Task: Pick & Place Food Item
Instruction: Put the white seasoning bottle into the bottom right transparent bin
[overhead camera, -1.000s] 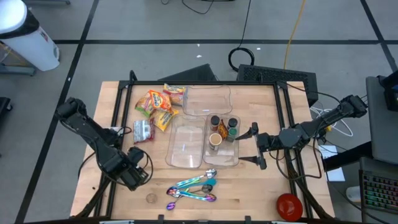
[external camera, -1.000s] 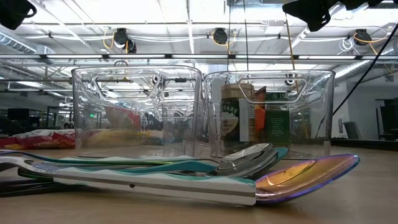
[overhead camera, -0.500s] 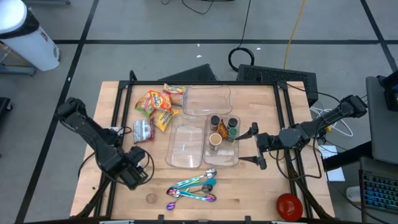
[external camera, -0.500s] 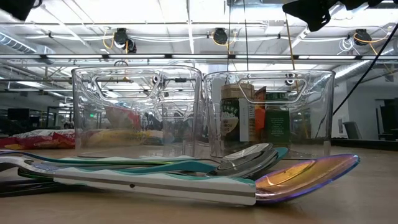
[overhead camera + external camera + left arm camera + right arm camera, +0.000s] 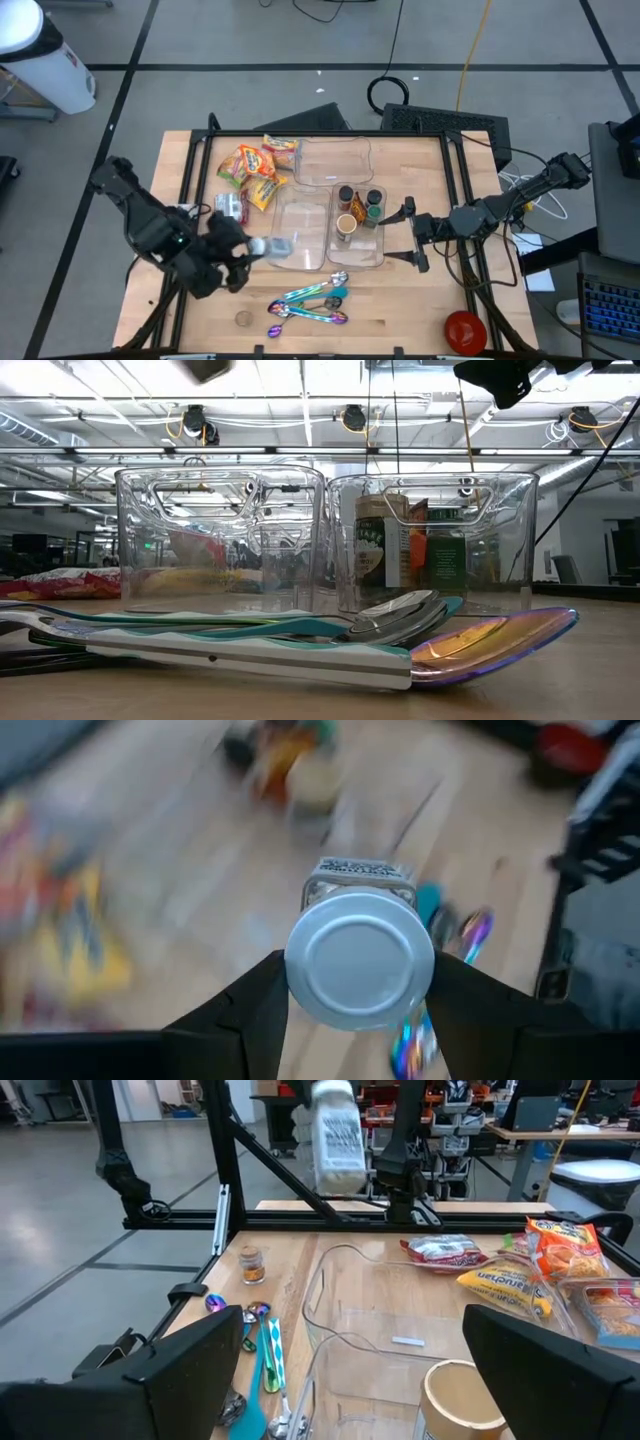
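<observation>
My left gripper (image 5: 240,250) is shut on a white-labelled jar with a silver lid (image 5: 360,955), above the table just left of the empty clear bin (image 5: 298,228). The jar also shows in the right wrist view (image 5: 335,1135), raised well above the table. My right gripper (image 5: 408,236) is open and empty, right of the second clear bin (image 5: 372,250), which holds several spice jars (image 5: 358,205). My left gripper pinches the jar between its two fingers (image 5: 262,1005), one on each side of the body just behind the silver lid (image 5: 300,982). The lid faces back toward the wrist and the body runs on along the fingers. The jar is lifted clear of the table.
A third clear bin (image 5: 335,160) stands at the far middle. Snack packets (image 5: 250,170) lie at the far left. Coloured spoons (image 5: 312,300) and a small jar (image 5: 241,319) lie near the front edge. A red object (image 5: 465,330) sits at the front right.
My left gripper has swung up and toward the table's right, from the near left corner to the left side of the empty clear bin; the jar now shows between its fingers, clear of the table. The motion is fast and blurred.
</observation>
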Controlling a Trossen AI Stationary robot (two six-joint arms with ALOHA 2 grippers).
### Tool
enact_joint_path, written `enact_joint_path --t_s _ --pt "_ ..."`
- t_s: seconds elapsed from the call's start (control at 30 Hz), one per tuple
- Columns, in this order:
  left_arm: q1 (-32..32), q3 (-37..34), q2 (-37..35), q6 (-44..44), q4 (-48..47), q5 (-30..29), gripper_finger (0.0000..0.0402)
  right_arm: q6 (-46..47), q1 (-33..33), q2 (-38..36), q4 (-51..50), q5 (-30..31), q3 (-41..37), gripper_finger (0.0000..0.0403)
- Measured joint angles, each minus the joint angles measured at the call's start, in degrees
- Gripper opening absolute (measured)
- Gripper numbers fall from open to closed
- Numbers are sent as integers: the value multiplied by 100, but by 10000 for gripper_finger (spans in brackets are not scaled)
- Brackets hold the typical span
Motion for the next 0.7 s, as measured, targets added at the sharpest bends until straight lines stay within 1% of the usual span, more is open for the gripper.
enact_joint_path --t_s 0.1,0.17,0.27,0.37,0.53,0.63,0.7 --pt "351 19 9 1434 1156 63 205 0 0 0 21 -2 0 373" --pt "647 25 81 2134 1698 226 205 4 0 0 23 -2 0 373" --pt "1097 25 291 2906 2298 619 205 137 0 43 53 -2 0 373" --pt "1579 32 556 3375 2675 1245 205 139 0 94 69 0 0 373" --pt "2209 430 1255 3749 2639 2059 205 65 0 98 116 2 0 373" --pt "2462 839 1766 4004 2469 2514 205 -17 0 96 168 7 0 373" --pt "2590 1170 2114 4153 2214 2706 205 -44 0 96 189 7 0 373"
